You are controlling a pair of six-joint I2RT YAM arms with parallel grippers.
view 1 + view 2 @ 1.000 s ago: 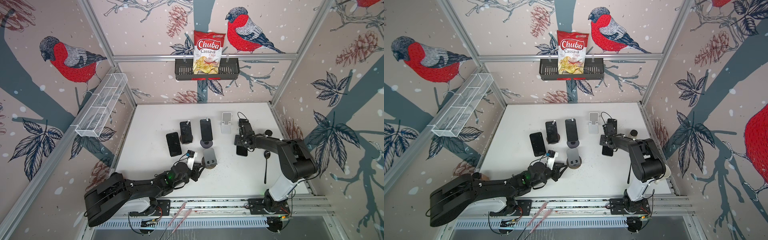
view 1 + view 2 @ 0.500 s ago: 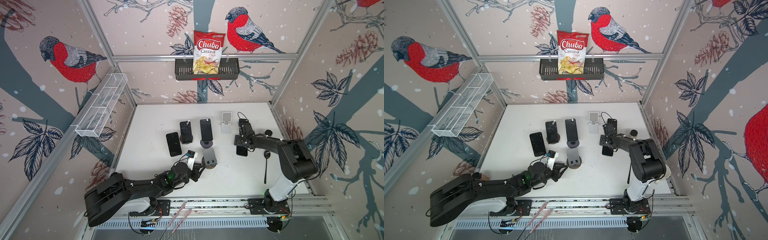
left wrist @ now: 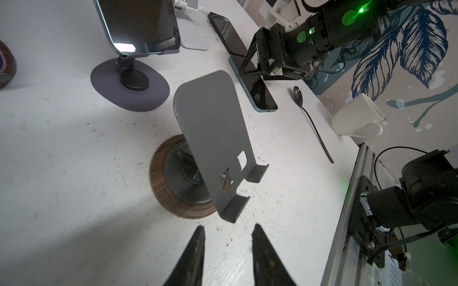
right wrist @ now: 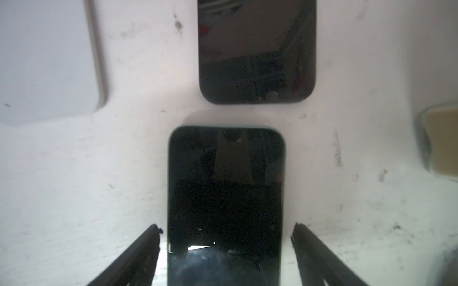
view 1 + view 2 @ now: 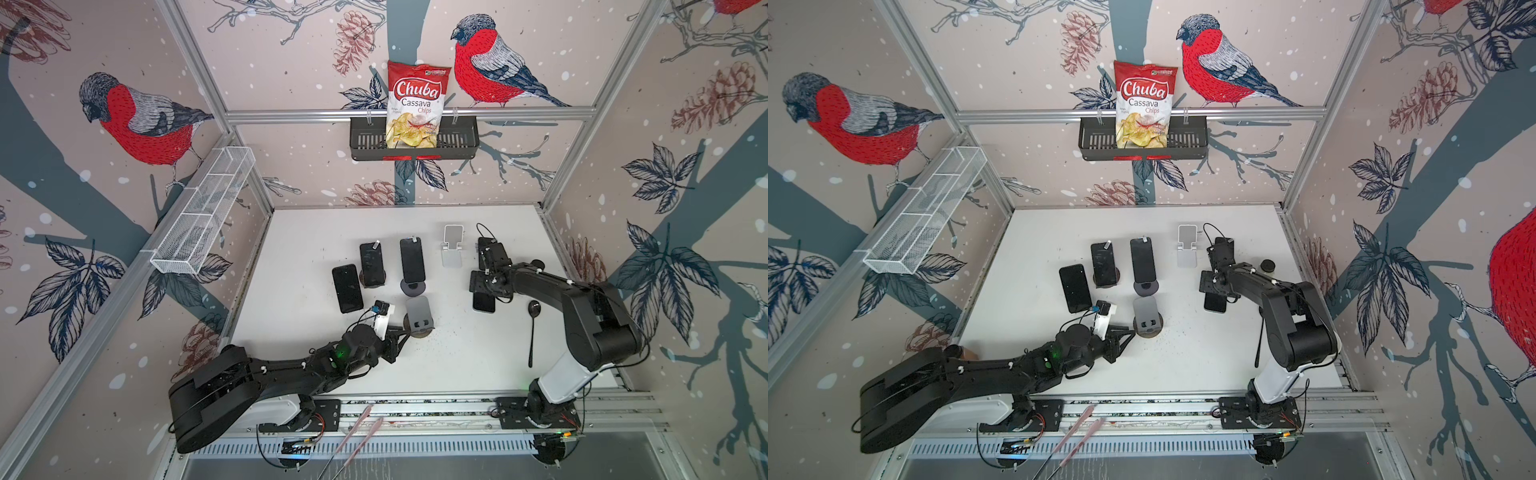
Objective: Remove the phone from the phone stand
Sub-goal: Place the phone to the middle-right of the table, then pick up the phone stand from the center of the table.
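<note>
Bare stand (image 3: pixel 213 138) on the left, phone (image 4: pixel 225 198) lying flat on the right.
The left gripper (image 3: pixel 229 226), narrowly parted and empty, points at the stand from just short of it. The phone lies on the counter (image 4: pixel 74 173) between the right gripper's (image 4: pixel 226 225) wide-spread fingers, neither touching its edges.

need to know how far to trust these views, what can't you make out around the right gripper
- phone at the open right gripper: one end cut off by the right wrist picture's edge; in both top views the right arm covers part
- second phone beyond it: also cut off there
- tan object: blurred, cut off, unidentifiable
</note>
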